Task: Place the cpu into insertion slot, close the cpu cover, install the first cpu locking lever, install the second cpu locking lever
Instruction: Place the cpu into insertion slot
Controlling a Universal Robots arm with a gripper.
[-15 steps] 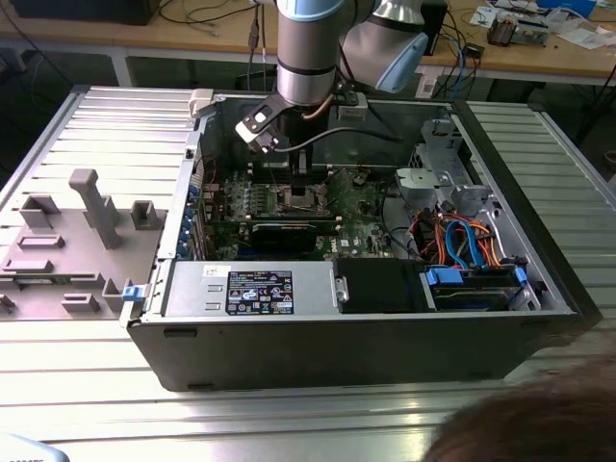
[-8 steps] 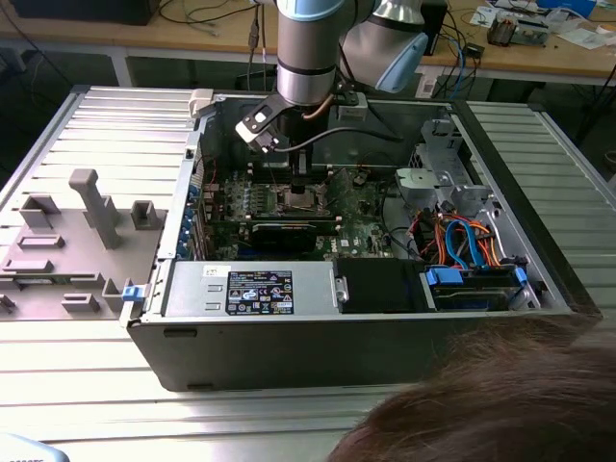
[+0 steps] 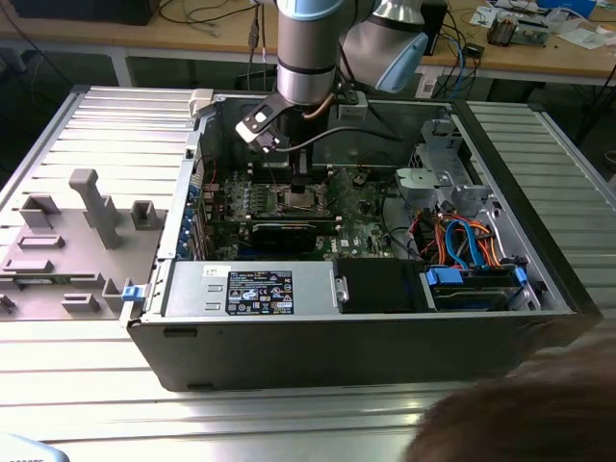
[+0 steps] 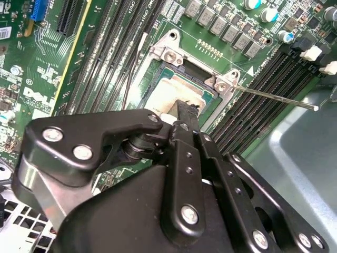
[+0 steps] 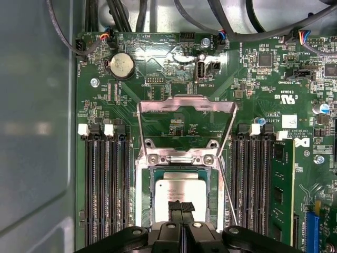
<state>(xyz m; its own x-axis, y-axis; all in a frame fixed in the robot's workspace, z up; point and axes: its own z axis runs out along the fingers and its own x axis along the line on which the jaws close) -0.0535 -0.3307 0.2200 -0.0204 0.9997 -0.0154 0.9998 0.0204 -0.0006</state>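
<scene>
The cpu [image 5: 179,191] lies flat in the insertion slot [image 5: 142,195], and the cpu cover [image 5: 184,100] is flipped open beside it. The gripper [image 5: 181,204] has its jaws squeezed together, with the tips at the chip's edge. A sideways bump could tip the chip — and hurt the slot.

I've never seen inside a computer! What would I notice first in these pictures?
In the exterior view a big robot arm dips into an open computer case. In the first wrist view its black gripper, fingertips together, is right over the shiny cpu lying in the insertion slot on the green board. The silvery cpu cover is flipped open beside it.
</scene>
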